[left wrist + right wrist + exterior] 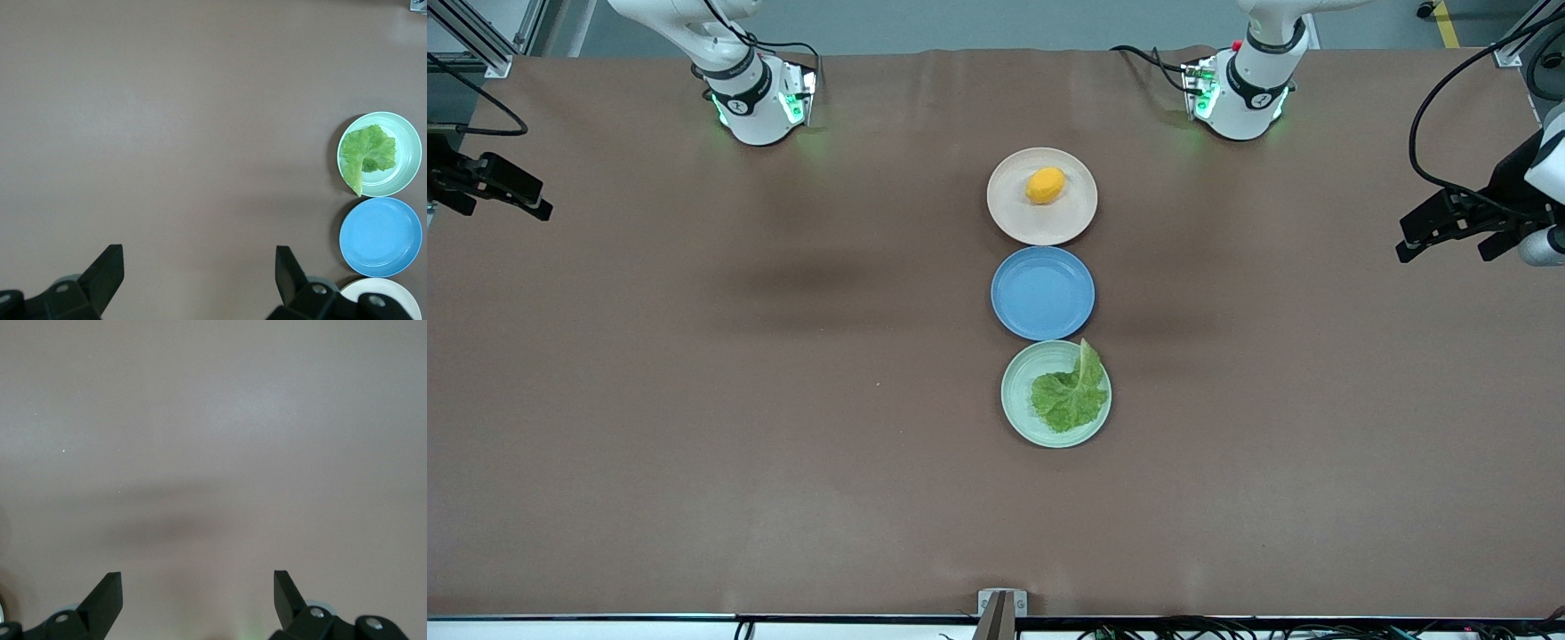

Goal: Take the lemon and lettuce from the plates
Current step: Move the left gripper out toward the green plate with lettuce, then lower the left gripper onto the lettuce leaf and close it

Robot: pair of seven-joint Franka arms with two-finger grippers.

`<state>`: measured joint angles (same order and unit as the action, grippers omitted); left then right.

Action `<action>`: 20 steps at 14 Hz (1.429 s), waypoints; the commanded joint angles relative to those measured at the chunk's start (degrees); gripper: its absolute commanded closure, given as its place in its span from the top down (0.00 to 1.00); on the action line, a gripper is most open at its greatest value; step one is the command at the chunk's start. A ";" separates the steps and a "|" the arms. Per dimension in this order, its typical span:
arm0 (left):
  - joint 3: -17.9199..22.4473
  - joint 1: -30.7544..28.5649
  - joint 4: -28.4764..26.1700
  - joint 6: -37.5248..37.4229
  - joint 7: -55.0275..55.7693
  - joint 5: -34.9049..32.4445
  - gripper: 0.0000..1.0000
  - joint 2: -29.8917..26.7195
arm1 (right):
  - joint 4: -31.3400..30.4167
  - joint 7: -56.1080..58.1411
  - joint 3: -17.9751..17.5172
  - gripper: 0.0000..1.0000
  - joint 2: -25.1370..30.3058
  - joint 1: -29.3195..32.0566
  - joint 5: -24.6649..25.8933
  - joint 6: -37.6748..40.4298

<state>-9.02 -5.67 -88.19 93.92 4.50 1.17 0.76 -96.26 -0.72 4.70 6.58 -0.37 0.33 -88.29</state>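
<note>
The lemon (pixel 1045 185) lies on the beige-cream plate (pixel 1014 218), the plate nearest the arm bases. The lettuce (pixel 1072 396) lies on the mint green plate (pixel 1021 400), nearest the front camera, with its stem over the rim. My left gripper (pixel 1445 240) hangs open and empty over the table's left-arm end, well away from the plates. Its wrist view shows its open gripper (pixel 199 257), the lettuce (pixel 367 152) on the mint plate (pixel 407 160) and part of the beige plate (pixel 393 293). My right gripper (pixel 507 191) (pixel 198 581) is open and empty over the right-arm end.
An empty blue plate (pixel 1042 293) sits between the two task plates, almost touching both; it also shows in the left wrist view (pixel 380 237). A brown cloth (pixel 738 400) covers the table. The right wrist view shows only bare cloth (pixel 213 453).
</note>
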 commanded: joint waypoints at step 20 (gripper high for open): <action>-0.38 18.22 3.54 8.99 34.75 3.75 1.00 18.81 | -1.13 3.70 -0.39 1.00 0.63 0.19 -2.71 -0.66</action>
<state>-9.62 10.46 -88.40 101.74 33.61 4.71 14.84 -96.49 1.21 4.33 6.53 -0.39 -1.79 -88.71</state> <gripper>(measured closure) 0.000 0.000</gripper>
